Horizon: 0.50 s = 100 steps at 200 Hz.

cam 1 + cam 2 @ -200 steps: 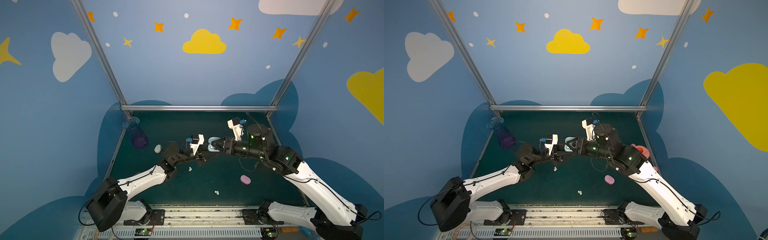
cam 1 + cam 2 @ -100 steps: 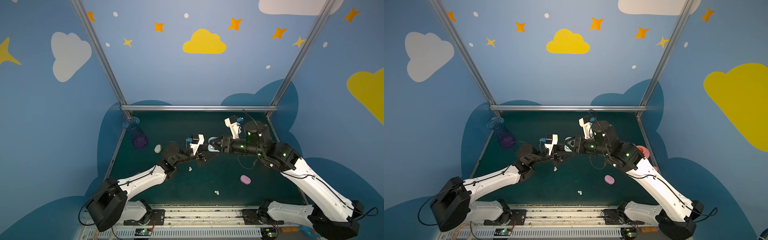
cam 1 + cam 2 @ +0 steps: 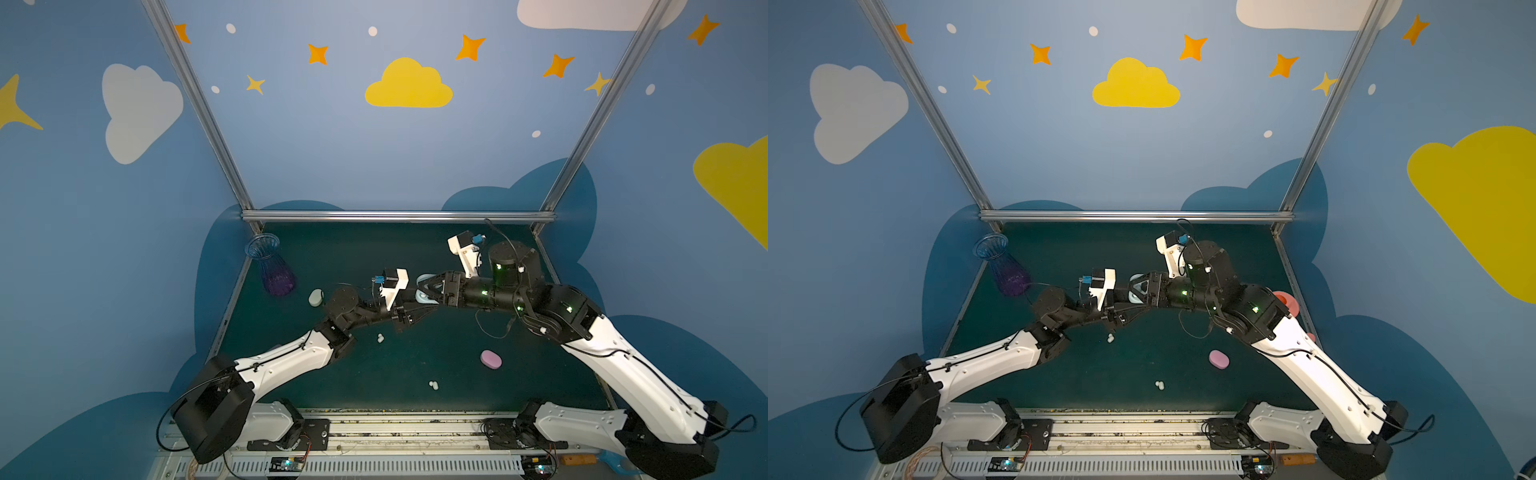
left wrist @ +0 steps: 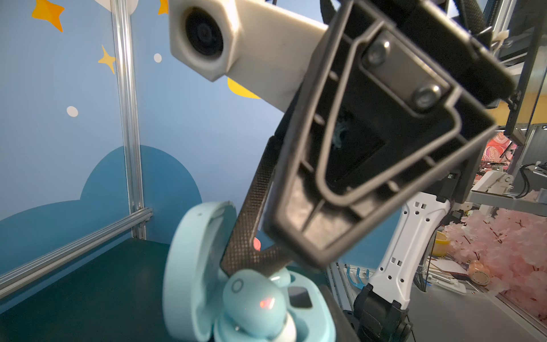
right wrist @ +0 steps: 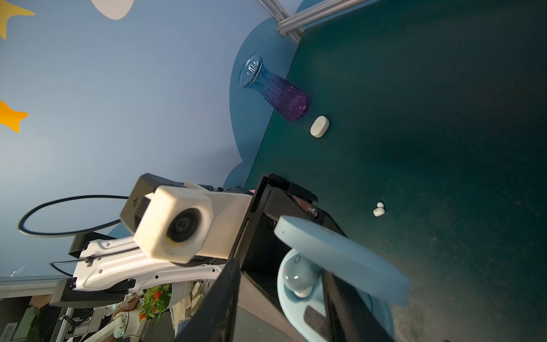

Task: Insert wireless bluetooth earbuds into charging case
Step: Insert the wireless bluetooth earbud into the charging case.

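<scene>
Blue walls with painted clouds and stars; dark green table (image 3: 332, 249). Both arms meet mid-table, a little nearer the back edge than the front.

Pale blue case (image 4: 183, 281): lid swung open, raised off the table and tilted. We read the left gripper (image 3: 424, 311) as closed on its base. Its fingers are mostly hidden, so that comes from how the case hangs.

Pale blue earbud (image 4: 251, 305): glossy, sitting in one well of the case, not clearly flush. Over it the right gripper (image 3: 428, 287), jaws part-way open and straddling it. One textured pad (image 4: 251, 219) lies by it. The right wrist view shows a gap on the other side, so we judge it not pinched.

Loose: white earbud (image 3: 380, 337) mid-table, second white earbud (image 3: 433, 385) near the front edge. Pink case (image 3: 491, 359) toward the right edge; white case (image 3: 316, 297) and vase (image 3: 272, 270) toward the left edge.

Handling, our judgement: the earbud is very light, hard, rounded and slick, and likely to squirt out of a firm pinch. Take it across the broad body with a light squeeze, then press on the crown. The case shell looks stiff and smooth, with a loose-hinged lid: hold the base by its long sides, never the lid.
</scene>
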{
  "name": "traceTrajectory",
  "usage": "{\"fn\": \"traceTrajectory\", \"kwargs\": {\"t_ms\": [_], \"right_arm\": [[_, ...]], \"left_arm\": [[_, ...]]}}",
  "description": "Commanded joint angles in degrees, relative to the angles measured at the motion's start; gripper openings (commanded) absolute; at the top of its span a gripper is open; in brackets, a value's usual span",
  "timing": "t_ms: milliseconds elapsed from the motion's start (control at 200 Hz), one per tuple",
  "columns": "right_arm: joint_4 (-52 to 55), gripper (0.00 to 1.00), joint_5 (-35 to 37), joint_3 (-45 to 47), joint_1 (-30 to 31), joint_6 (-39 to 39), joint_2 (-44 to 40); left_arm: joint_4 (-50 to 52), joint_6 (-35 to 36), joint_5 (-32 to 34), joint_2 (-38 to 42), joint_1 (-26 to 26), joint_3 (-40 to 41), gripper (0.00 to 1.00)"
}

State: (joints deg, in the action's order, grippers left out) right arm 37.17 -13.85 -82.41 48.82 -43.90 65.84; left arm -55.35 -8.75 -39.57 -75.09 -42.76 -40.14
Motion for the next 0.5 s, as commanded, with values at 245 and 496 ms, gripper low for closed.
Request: {"fn": "traceTrajectory", "kwargs": {"t_ms": [245,496], "right_arm": [[2.3,0.45,1.8,0.6,0.3,-0.6,-2.6],[8.5,0.46,5.2,-6.0,0.3,3.0,-2.2]], "left_arm": [[-1.5,0.3,-0.2,1.3,0.0,-0.6,0.15],[-0.8,0.4,-0.2,1.4,0.0,-0.6,0.15]]}}
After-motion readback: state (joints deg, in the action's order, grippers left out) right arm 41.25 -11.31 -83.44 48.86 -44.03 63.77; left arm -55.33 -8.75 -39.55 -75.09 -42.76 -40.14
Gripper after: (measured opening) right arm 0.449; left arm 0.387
